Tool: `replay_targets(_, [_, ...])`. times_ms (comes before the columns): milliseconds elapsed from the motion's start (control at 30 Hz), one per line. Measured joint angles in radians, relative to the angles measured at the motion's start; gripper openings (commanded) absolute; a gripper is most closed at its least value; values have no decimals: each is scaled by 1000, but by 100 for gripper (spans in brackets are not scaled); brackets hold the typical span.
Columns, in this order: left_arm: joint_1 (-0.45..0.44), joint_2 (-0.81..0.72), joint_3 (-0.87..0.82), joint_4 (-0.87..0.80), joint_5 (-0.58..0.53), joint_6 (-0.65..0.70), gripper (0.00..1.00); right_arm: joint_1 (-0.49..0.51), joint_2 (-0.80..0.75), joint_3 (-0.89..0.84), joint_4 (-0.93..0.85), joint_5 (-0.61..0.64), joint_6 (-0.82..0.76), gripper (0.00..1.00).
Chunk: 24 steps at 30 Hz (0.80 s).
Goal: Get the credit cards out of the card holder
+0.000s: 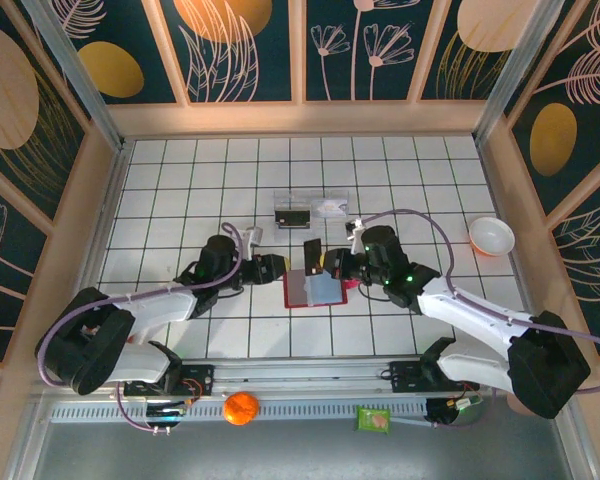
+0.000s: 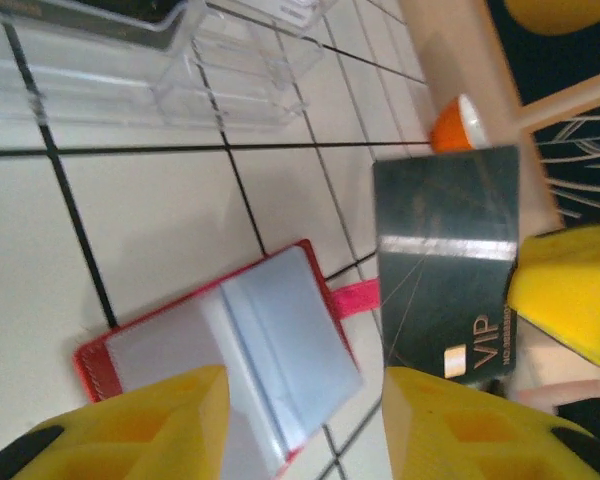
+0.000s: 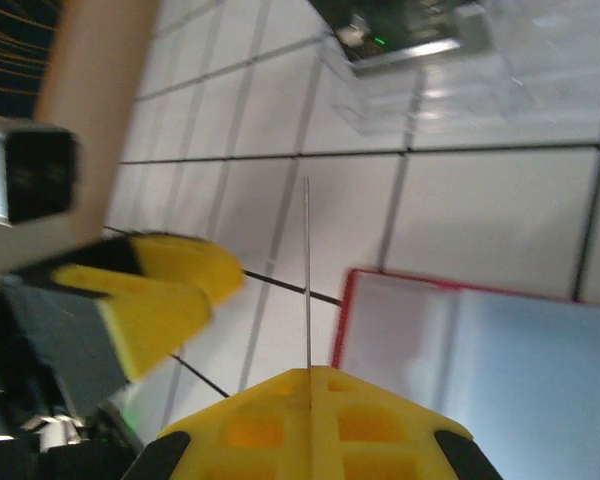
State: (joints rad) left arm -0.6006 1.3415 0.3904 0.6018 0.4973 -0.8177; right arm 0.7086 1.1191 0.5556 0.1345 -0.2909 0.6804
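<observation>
Your right fingers [image 3: 370, 395] clamp the card [image 2: 445, 260]; left fingers [image 2: 150, 420] stand apart. It looks thin, stiff, slick: pinch its flat faces.

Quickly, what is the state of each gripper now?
Left gripper: open, holding nothing.
Right gripper: closed on the dark card.

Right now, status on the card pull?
Left gripper open, by the open card holder. Right gripper shut on the dark card, out of the holder. Clear tray beyond, not in the way.
</observation>
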Motion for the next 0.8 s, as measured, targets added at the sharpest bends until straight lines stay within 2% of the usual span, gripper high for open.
replay_targets(100, [0, -6, -12, 92, 51, -38, 52, -4, 0, -2, 99, -44, 9, 0])
replay_targets(300, [4, -71, -21, 236, 101, -80, 49, -4, 1, -2, 251, -106, 29, 0])
replay_targets(467, [12, -76, -49, 305, 123, -118, 37, -5, 9, -13, 341, -142, 50, 0])
replay_targets(667, [14, -80, -50, 347, 133, -138, 29, -5, 23, -32, 410, -182, 70, 0])
replay_targets(800, [19, -87, -50, 368, 139, -150, 18, -5, 34, -44, 431, -195, 85, 0])
